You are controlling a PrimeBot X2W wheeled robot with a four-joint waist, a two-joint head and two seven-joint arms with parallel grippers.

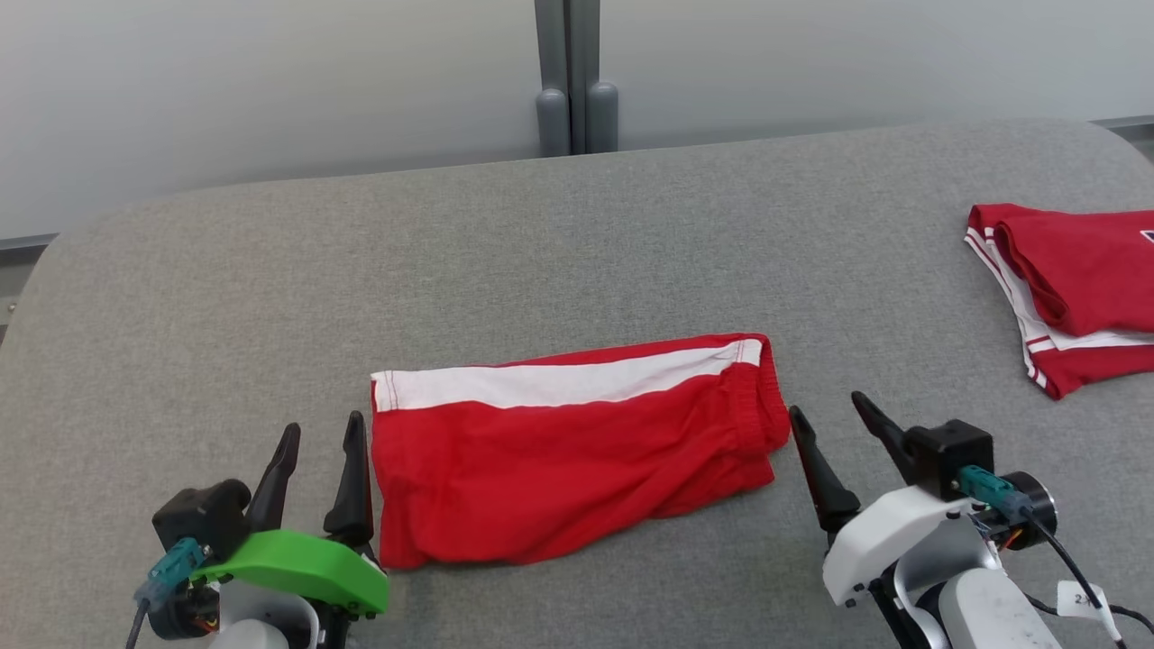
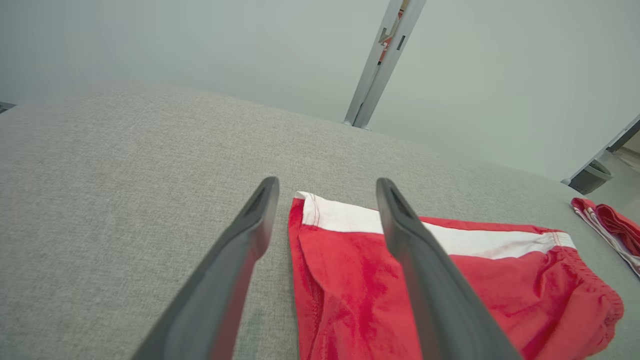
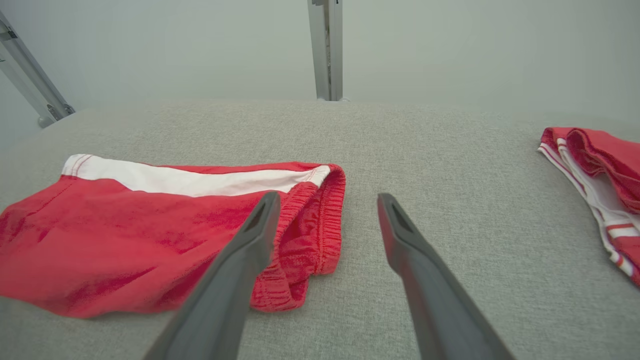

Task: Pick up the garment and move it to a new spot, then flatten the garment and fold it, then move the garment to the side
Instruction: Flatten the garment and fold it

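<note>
A pair of red shorts [image 1: 568, 451] with a white side stripe lies folded lengthwise on the grey table [image 1: 541, 243], elastic waistband to the right. My left gripper [image 1: 323, 434] stands open at the shorts' left hem, empty; in the left wrist view the shorts [image 2: 450, 280] lie under its right finger [image 2: 425, 260]. My right gripper [image 1: 828, 410] is open just right of the waistband, holding nothing. The right wrist view shows the shorts [image 3: 150, 240] to the left, with the waistband beside the left finger [image 3: 240, 265].
A second red garment [image 1: 1073, 288] with white trim lies folded near the table's right edge, also in the right wrist view [image 3: 600, 175]. A grey post [image 1: 575, 81] stands behind the table against a pale wall. Bare grey surface stretches at the back and left.
</note>
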